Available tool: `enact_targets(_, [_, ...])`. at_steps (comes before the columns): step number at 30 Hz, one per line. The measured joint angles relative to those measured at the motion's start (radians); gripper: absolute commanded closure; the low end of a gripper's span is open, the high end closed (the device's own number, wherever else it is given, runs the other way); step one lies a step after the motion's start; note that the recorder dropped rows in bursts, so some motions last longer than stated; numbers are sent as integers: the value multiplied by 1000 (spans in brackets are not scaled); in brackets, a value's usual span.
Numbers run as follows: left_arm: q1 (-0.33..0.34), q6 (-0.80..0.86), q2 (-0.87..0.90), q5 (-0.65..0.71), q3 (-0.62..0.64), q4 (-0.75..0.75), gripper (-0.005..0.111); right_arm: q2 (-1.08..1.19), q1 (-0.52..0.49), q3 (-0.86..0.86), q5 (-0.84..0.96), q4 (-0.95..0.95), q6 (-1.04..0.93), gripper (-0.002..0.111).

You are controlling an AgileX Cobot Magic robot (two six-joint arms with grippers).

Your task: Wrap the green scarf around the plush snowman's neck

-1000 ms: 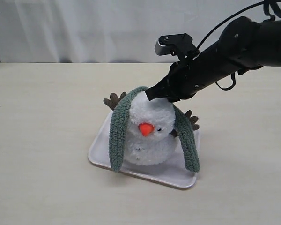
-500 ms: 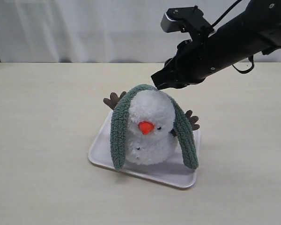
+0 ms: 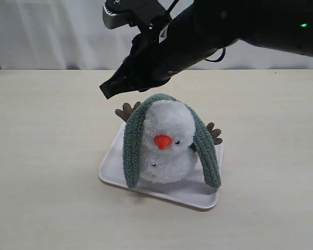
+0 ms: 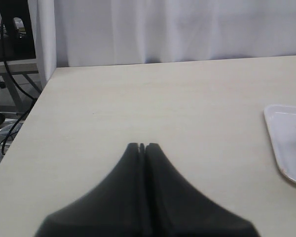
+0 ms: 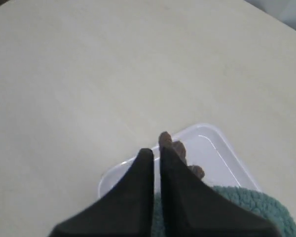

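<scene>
Surface: pale table (image 3: 47, 198) in front of a white curtain (image 3: 52, 31). Bare tabletop lies open on every side of the tray.
Tray: white with rounded corners (image 3: 190, 197), near the table's middle and well clear of its edges.
Snowman: plush snowman (image 3: 169, 122) stands upright on the tray, facing the exterior camera. A brown twig arm (image 3: 126, 110) pokes out beyond the scarf.
Scarf: green scarf (image 3: 131, 151) lies over the crown of the head. Both ends hang down the sides to the tray floor, near its front rim.
Neck: the snowman's neck (image 3: 169, 154) is bare at the front.
Right gripper: right gripper (image 3: 107, 89) has its fingers closed on nothing. It hovers above the twig arm, apart from the scarf.
Left gripper: left gripper (image 4: 141, 146) has its fingers pressed together, empty, over bare table. One tray corner (image 4: 286, 148) and the table's side edge are in its view.
</scene>
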Motion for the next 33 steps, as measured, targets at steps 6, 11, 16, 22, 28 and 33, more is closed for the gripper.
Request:
enact_targets(6, [0, 0, 0, 0, 0, 0, 107, 139, 0, -70, 173, -165, 159, 104])
enact_targets(11, [0, 0, 0, 0, 0, 0, 107, 209, 0, -77, 156, -162, 163, 104])
enact_targets(16, [0, 0, 0, 0, 0, 0, 107, 222, 0, -95, 163, -158, 163, 104])
enact_targets(22, [0, 0, 0, 0, 0, 0, 107, 201, 0, -153, 238, -147, 153, 104])
enact_targets(28, [0, 0, 0, 0, 0, 0, 107, 129, 0, -166, 325, -196, 145, 104])
enact_targets(33, [0, 0, 0, 0, 0, 0, 107, 52, 0, -166, 404, -256, 180, 104])
